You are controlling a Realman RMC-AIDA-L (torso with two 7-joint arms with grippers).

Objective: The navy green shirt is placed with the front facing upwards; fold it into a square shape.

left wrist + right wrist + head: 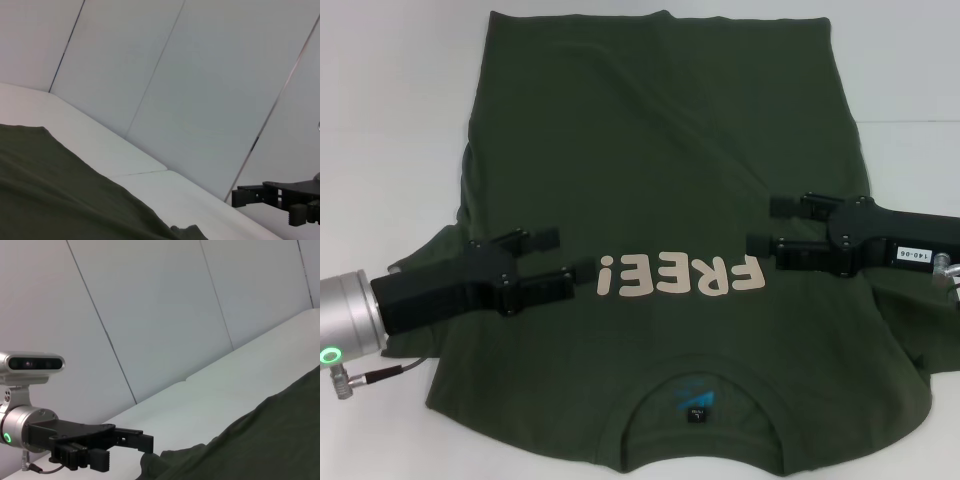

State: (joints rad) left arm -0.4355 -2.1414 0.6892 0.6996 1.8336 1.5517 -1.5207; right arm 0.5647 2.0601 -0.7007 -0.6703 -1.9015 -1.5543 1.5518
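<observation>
- While the navy green shirt [660, 180] is spread front-up on the white table [380, 120], its collar is turned toward the robot and its pale "FREE!" lettering [682, 276] is seen upside down in the head view.
- The left gripper [572, 255] is held over the shirt just beside the lettering's near-left end, its fingers parted and nothing grasped.
- The right gripper [762, 225] is held over the shirt at the lettering's other end, fingers likewise spread and empty.
- Both sleeves are seen bunched at the shirt's sides.
</observation>
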